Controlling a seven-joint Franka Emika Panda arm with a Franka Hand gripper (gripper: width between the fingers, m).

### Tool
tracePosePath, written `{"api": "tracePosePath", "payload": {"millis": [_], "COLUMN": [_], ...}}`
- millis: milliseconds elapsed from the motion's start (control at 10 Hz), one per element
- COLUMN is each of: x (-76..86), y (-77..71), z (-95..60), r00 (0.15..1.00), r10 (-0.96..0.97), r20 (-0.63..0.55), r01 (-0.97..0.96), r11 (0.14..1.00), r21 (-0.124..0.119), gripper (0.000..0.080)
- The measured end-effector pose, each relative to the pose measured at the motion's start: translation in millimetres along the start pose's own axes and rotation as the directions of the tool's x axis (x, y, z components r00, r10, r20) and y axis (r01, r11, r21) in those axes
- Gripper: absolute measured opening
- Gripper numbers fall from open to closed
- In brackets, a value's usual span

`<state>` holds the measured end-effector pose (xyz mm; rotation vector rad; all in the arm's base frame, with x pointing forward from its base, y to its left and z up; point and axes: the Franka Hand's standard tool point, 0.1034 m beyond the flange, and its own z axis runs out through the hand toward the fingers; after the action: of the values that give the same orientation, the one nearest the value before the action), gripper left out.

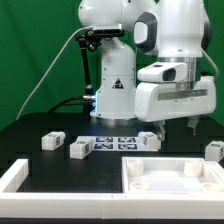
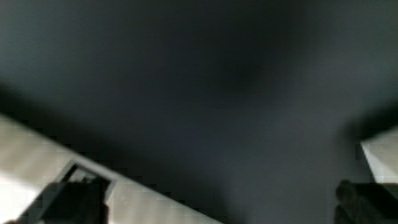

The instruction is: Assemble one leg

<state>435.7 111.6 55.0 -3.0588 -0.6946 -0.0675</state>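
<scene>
From where I stand, the gripper (image 1: 177, 127) hangs right of centre in the exterior view, clear of the black tabletop (image 1: 55, 168). Its jaws are spread wide and hold nothing. The wrist view agrees: the gripper (image 2: 219, 200) has mostly dark table between its two fingertips (image 2: 71, 195).

The leg (image 1: 150, 140) closest to it sits just below the jaws and slightly toward the exterior view's left. It lies at the right end of the marker board (image 1: 115, 143), and nothing is touching it. Along the same band sit the far-left leg (image 1: 52, 141), the second leg (image 1: 79, 149) and the right-edge leg (image 1: 213, 150). The square panel (image 1: 160, 161) fills the lower right of the exterior view, with its rim facing up. A white raised piece (image 1: 15, 178) sits in the lower left, and I can't say what it is.

To my eye this is the reach for a first leg, so the task is barely begun. To do it well, I'd centre the open jaws squarely over that nearest leg before going down, since they look offset from it now. Then I'd turn the wrist so the fingers meet two flat, opposite faces. The descent should be straight, and the jaws should close only once the leg shows between the fingertips in the wrist view. The marker board sits very close to the leg, so a skewed approach could catch its edge or tip the leg over.
</scene>
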Motion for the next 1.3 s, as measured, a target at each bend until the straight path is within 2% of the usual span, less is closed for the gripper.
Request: {"api": "tracePosePath", "payload": {"millis": [200,500,600,700,1000,1200,1300], "x": [1.9,2.6,-0.1,-1.8,0.7,0.3,0.2], "y": [-15.6,-21.0,-31.8,-49.0,-77.9,-79.4,-79.5], "z": [1.5,1.9,4.4,7.4,10.5,10.7,10.8], "r00": [0.974,0.887,0.812,0.774,0.546,0.443,0.443], "r10": [0.225,0.462,0.584,0.633,0.837,0.895,0.895], "r20": [0.005,0.011,0.002,0.009,0.037,0.055,0.056], "r01": [-0.225,-0.462,-0.583,-0.633,-0.836,-0.895,-0.895], "r11": [0.974,0.886,0.811,0.773,0.543,0.438,0.439], "r21": [0.019,0.038,0.050,0.054,0.075,0.079,0.079], "gripper": [0.0648,0.0648,0.0648,0.0648,0.0648,0.0648,0.0648]}}
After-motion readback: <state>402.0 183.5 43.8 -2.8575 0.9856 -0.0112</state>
